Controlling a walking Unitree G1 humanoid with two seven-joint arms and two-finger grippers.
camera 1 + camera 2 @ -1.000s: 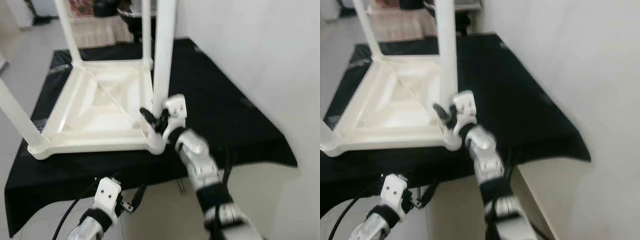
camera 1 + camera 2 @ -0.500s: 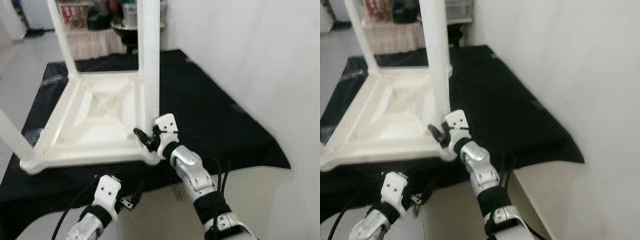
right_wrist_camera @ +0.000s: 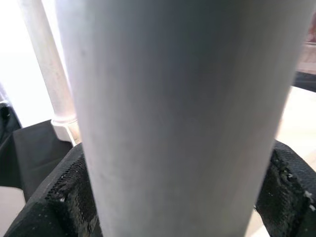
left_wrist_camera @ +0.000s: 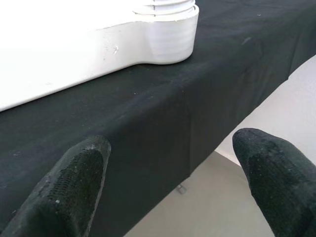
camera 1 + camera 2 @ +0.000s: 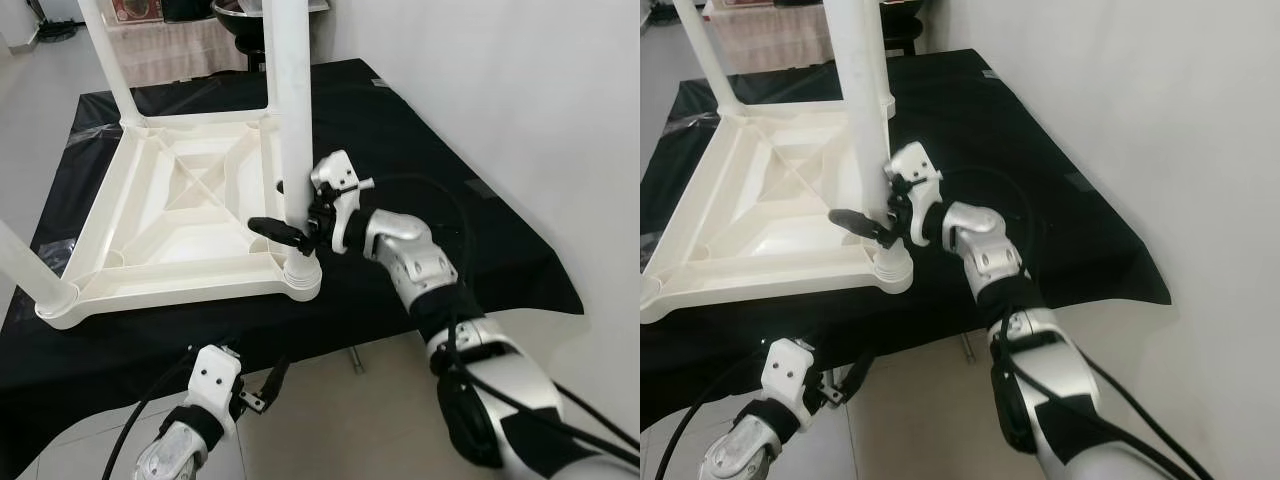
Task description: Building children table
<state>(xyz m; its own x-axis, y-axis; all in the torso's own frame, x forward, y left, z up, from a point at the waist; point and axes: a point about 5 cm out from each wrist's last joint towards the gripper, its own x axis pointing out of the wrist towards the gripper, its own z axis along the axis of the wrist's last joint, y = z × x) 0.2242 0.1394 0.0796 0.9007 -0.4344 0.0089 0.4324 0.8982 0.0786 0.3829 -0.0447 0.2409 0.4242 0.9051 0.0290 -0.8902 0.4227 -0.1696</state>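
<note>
A white plastic children's table (image 5: 190, 210) lies upside down on a black-covered surface (image 5: 420, 170), its legs pointing up. My right gripper (image 5: 285, 212) is at the near right leg (image 5: 290, 100), just above its corner socket (image 5: 300, 275). It is open around the leg, with one black finger (image 5: 270, 225) in front and the other behind. In the right wrist view the leg (image 3: 182, 108) stands between both fingers (image 3: 64, 197). My left gripper (image 5: 262, 388) hangs open below the front edge; in the left wrist view it (image 4: 170, 148) faces the cloth under the table's corner (image 4: 168, 34).
Two other legs rise at the far left (image 5: 108, 60) and near left (image 5: 25, 265). A white wall (image 5: 520, 100) runs close along the right side. Pale floor (image 5: 330, 420) lies below the front edge, and furniture stands beyond the far end.
The camera has shifted and the picture has sharpened. My right gripper stays at the near right leg, with its fingers now spread round the leg from the right. The left arm still hangs low.
</note>
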